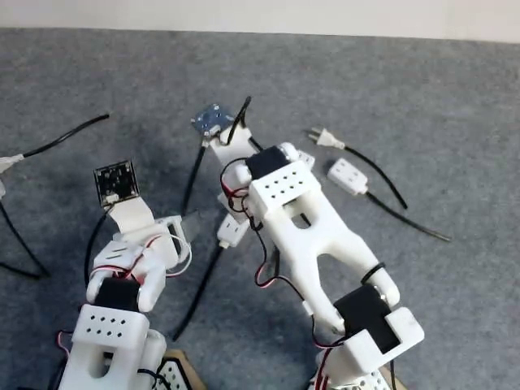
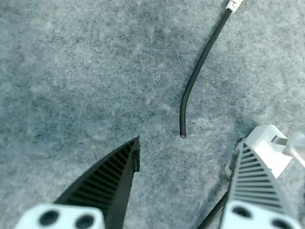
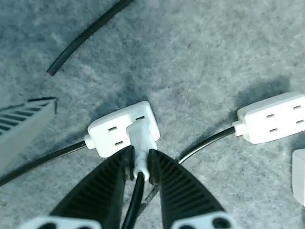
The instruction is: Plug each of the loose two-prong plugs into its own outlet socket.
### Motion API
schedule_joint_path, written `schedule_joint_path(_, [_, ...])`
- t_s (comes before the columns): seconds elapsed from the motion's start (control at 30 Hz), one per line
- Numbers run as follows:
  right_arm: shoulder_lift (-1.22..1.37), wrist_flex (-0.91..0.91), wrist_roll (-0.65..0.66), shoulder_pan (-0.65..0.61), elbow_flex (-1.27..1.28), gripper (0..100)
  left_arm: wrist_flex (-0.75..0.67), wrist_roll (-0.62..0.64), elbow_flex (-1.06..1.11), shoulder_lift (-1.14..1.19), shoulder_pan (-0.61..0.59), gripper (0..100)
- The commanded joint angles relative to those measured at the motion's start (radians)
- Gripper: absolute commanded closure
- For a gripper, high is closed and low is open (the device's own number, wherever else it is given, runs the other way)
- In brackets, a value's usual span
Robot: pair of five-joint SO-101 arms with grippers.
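My right gripper [image 3: 139, 164] is shut on a white two-prong plug [image 3: 141, 139] that is seated in a white outlet socket [image 3: 114, 130] on the grey carpet. In the high view that socket [image 1: 233, 230] lies under the right arm. My left gripper [image 2: 188, 143] is open just beside it, one finger [image 2: 255, 179] short of the socket [image 2: 266, 145] and nothing between the fingers. A second socket [image 3: 274, 117] lies free to the right [image 1: 348, 175]. Beyond it rests a loose plug [image 1: 325, 136] on its black cord.
A black cable with a cut end [image 2: 182, 135] runs across the carpet ahead of the left gripper. Another cord with a white end [image 1: 6, 162] lies at the far left. A black cord trails from the plugged socket toward the arms' bases.
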Motion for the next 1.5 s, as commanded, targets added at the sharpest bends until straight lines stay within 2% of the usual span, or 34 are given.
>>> schedule_joint_path(0.0, [-0.027,-0.027,0.012,-0.005,-0.008,99.4,-0.018,0.000,-0.002,-0.007,-0.012,69])
schedule_joint_path(0.8, [-0.022,-0.117,0.015,-0.005,0.093,99.4,-0.018,0.000,-0.002,-0.007,-0.013,69])
schedule_joint_path(1.13, [0.166,-0.185,0.015,-0.007,0.088,99.4,-0.018,0.000,-0.002,-0.007,-0.013,69])
schedule_joint_path(1.47, [0.196,-0.213,0.009,-0.007,0.087,98.9,-0.018,0.000,-0.002,-0.007,-0.013,69])
